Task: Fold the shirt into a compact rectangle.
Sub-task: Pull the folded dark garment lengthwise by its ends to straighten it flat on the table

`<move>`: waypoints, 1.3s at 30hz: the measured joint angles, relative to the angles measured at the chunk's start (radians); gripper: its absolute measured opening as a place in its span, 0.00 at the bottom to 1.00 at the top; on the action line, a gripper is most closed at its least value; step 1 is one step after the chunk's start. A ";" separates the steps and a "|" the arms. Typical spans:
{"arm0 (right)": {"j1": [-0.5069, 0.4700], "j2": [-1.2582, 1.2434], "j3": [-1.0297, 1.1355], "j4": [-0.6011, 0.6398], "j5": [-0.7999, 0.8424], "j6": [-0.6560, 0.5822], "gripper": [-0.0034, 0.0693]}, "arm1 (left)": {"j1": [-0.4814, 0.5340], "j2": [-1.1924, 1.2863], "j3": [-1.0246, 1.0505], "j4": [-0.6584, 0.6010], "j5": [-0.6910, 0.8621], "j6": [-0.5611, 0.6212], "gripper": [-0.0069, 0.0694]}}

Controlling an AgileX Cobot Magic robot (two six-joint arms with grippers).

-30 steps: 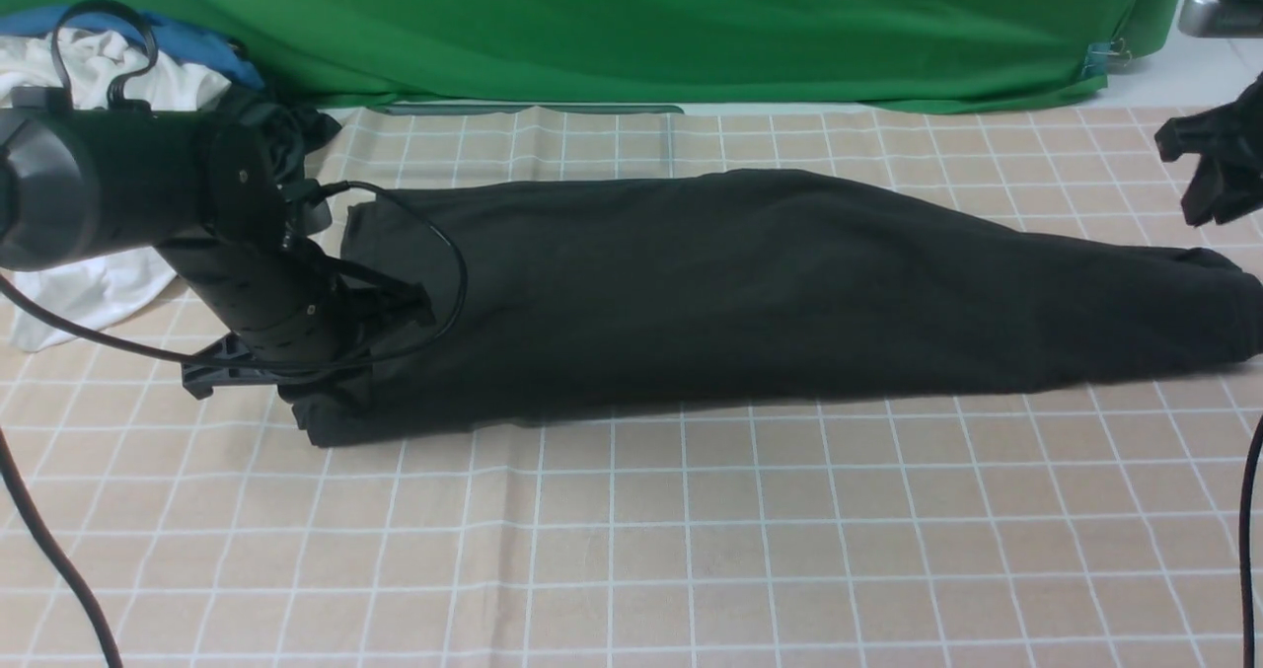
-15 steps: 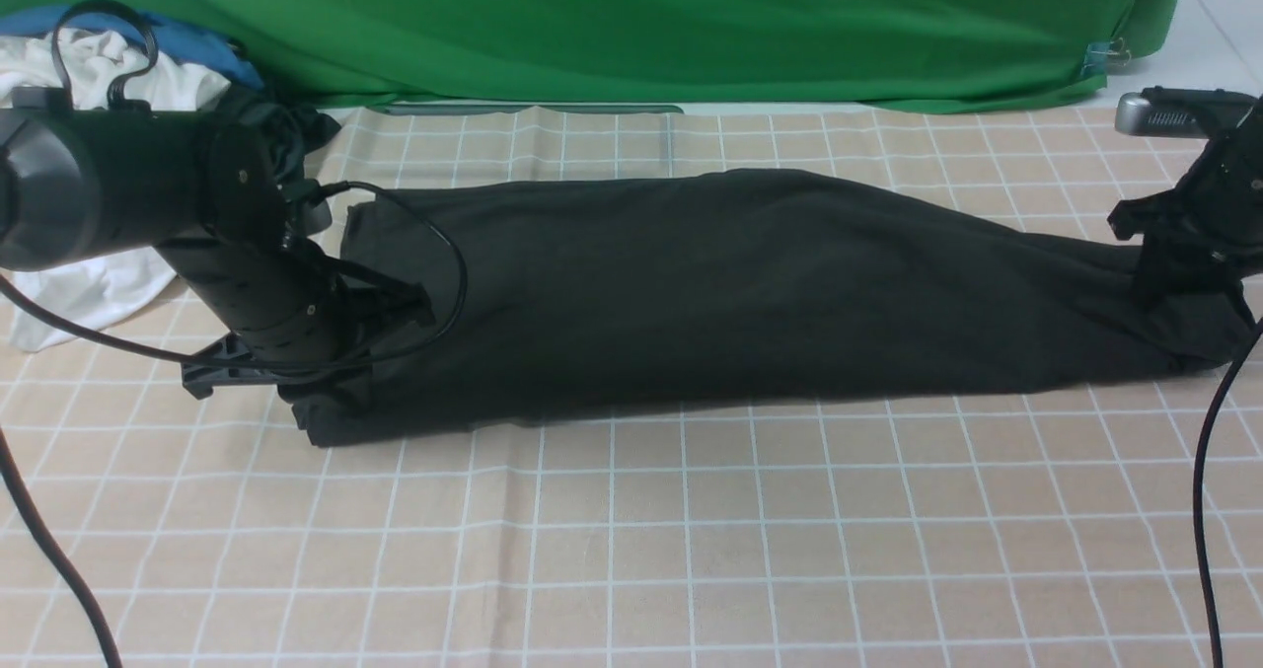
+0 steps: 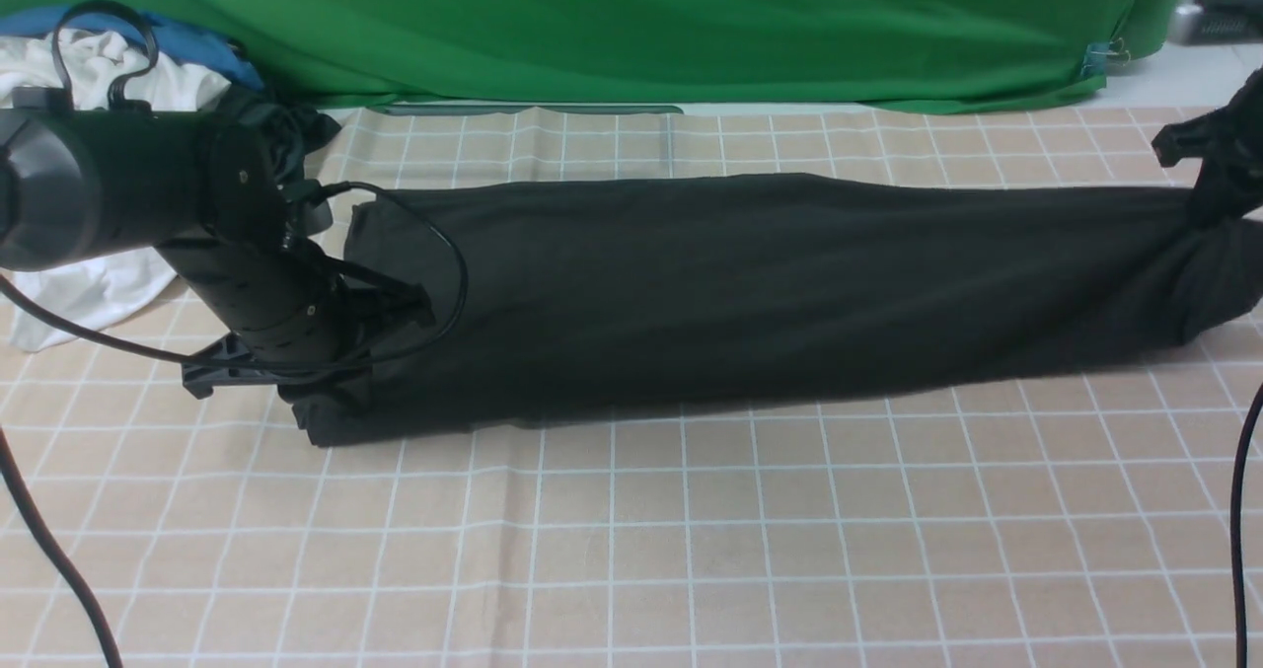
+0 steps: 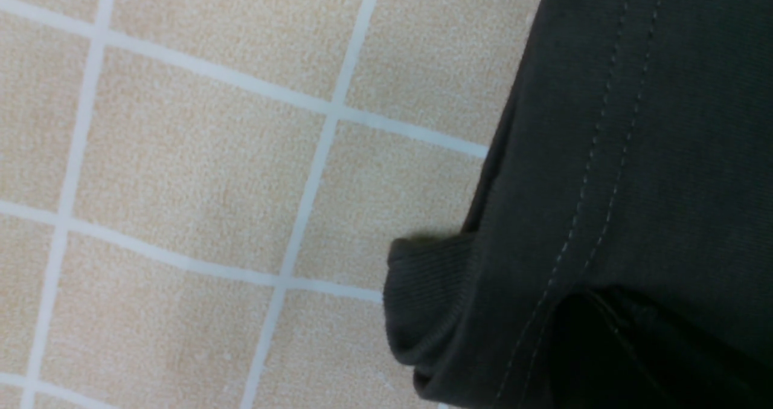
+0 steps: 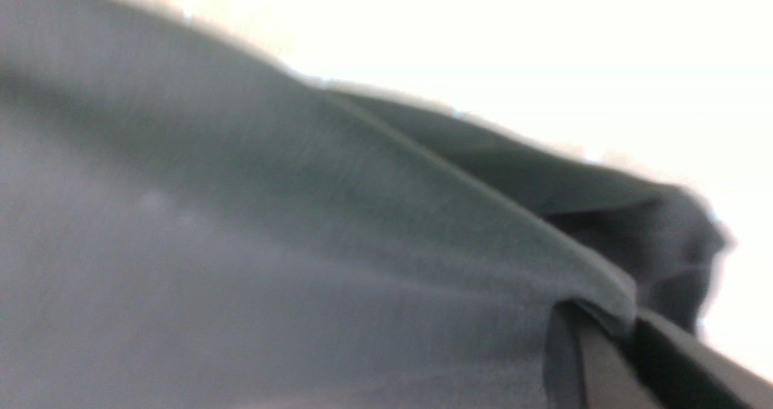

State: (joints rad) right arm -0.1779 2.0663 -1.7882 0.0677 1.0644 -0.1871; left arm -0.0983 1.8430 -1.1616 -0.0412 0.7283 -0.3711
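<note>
shirt [image 3: 750, 283] newly clamped and lifted taut by right end effector [image 3: 1209, 189], opposite end gripped by left end effector [image 3: 326, 387], ready for folding.

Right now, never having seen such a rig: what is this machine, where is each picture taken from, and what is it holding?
It is a robot with two arms, each ending in a two-fingered hand. The wide picture looks forward from between the arms; the two close-ups come from wrist cameras. A black shirt, folded into a long strip, lies across a checked tablecloth, with a green backdrop behind and spare clothes at the far left. The left hand is shut on the strip's left end, down at the cloth. The right hand pinches the right end, slightly raised; its close-up is blurred.
</note>
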 joint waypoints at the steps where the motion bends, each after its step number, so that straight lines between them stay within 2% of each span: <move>1: 0.000 0.001 0.000 -0.008 -0.019 0.007 0.16 | 0.000 0.000 0.000 0.000 0.000 0.007 0.11; 5: 0.000 0.027 0.000 -0.017 -0.033 0.011 0.22 | 0.000 0.000 0.000 0.000 0.000 0.010 0.11; 6: 0.000 0.048 0.000 -0.031 -0.053 0.012 0.28 | 0.000 0.000 0.000 0.000 0.000 0.010 0.11; 7: 0.000 0.054 0.000 -0.036 -0.055 0.013 0.28 | 0.000 0.000 0.000 0.000 0.000 0.010 0.11; 9: 0.000 0.089 0.000 -0.068 -0.078 0.042 0.41 | 0.000 0.000 0.000 0.000 0.000 0.010 0.11; 12: 0.000 0.115 0.000 -0.154 -0.086 0.084 0.52 | 0.000 0.000 0.000 0.000 0.001 0.010 0.11; 15: 0.000 0.114 -0.012 -0.235 -0.044 0.138 0.54 | 0.000 0.000 0.000 0.000 0.001 0.010 0.11; 17: 0.000 0.099 -0.029 -0.252 0.001 0.155 0.51 | 0.000 0.000 0.000 0.001 0.001 0.010 0.11; 21: 0.000 0.040 -0.039 -0.241 0.057 0.165 0.43 | 0.000 -0.006 -0.012 0.001 0.013 0.001 0.11; 24: 0.000 0.004 -0.040 -0.210 0.085 0.166 0.42 | 0.000 -0.028 -0.016 -0.001 0.017 -0.008 0.11; 33: 0.000 -0.023 -0.042 -0.089 0.143 0.152 0.58 | 0.000 -0.119 -0.021 -0.043 0.005 -0.009 0.11; 38: -0.003 -0.022 -0.042 -0.068 0.134 0.151 0.78 | 0.000 -0.046 0.016 0.013 0.005 -0.024 0.11; 39: -0.002 -0.022 -0.042 -0.068 0.133 0.151 0.79 | 0.000 -0.042 0.016 0.017 0.006 -0.024 0.11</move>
State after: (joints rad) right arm -0.1799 2.0444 -1.8306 0.0000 1.1973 -0.0365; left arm -0.0983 1.8005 -1.1456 -0.0244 0.7346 -0.3952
